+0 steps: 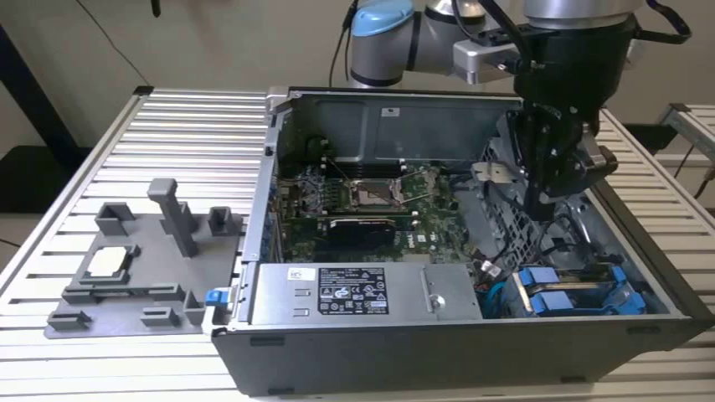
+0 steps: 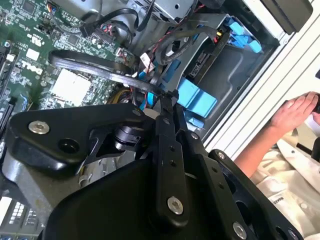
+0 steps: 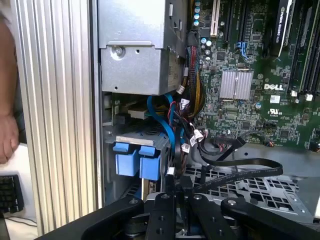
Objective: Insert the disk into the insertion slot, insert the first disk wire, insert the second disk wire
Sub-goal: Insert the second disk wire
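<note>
My gripper (image 1: 555,203) hangs inside the open computer case, above the perforated metal floor at the exterior view's right. In both wrist views its thin black fingers (image 2: 167,107) stand together, shut on the end of a flat black disk wire (image 3: 240,169) that loops away over the case floor. Just beyond the fingertips is the grey drive cage with the insertion slot (image 3: 136,141). Two blue carrier frames (image 3: 137,161) sit side by side in it. I cannot tell which frame holds the disk. The blue frames (image 1: 555,293) lie below the gripper in the exterior view.
The green motherboard (image 1: 357,197) fills the case's middle, with the grey power supply (image 1: 357,293) in front. Red, black and blue cables (image 3: 182,127) bunch beside the cage. A grey fixture plate (image 1: 134,268) lies on the slatted table. A person's hand (image 2: 296,112) rests outside the case.
</note>
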`<state>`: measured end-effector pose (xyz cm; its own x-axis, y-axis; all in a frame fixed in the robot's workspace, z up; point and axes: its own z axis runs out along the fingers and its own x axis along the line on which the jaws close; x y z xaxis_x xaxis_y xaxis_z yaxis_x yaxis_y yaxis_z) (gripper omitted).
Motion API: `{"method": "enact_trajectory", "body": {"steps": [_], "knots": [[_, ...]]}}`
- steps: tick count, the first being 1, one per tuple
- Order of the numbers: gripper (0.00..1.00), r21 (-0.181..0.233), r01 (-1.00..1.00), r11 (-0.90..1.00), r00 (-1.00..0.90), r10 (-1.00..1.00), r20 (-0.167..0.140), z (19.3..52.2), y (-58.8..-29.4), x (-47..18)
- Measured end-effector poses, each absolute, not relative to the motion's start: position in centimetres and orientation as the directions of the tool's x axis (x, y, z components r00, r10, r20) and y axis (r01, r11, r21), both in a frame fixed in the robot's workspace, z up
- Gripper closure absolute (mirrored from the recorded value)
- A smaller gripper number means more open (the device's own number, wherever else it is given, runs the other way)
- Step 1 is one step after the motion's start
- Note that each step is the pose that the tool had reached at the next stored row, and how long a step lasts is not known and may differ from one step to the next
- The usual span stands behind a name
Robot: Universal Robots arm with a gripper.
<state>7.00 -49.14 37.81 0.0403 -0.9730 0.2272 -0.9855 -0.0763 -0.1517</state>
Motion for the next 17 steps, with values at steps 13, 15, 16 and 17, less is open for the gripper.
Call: {"method": "enact_trajectory", "body": {"steps": [13, 15, 16, 17], "knots": [[0.84, -0.128, -0.989, -0.076, 0.046, -0.973, 0.226, 37.8, -53.0, 9.2], [0.84, -0.125, -0.989, -0.076, 0.046, -0.973, 0.226, 37.8, -53.6, 9.5], [0.84, -0.123, -0.989, -0.076, 0.047, -0.973, 0.226, 37.8, -53.9, 9.7], [0.84, -0.122, -0.99, -0.076, 0.047, -0.973, 0.226, 37.8, -54.3, 9.8]]}}
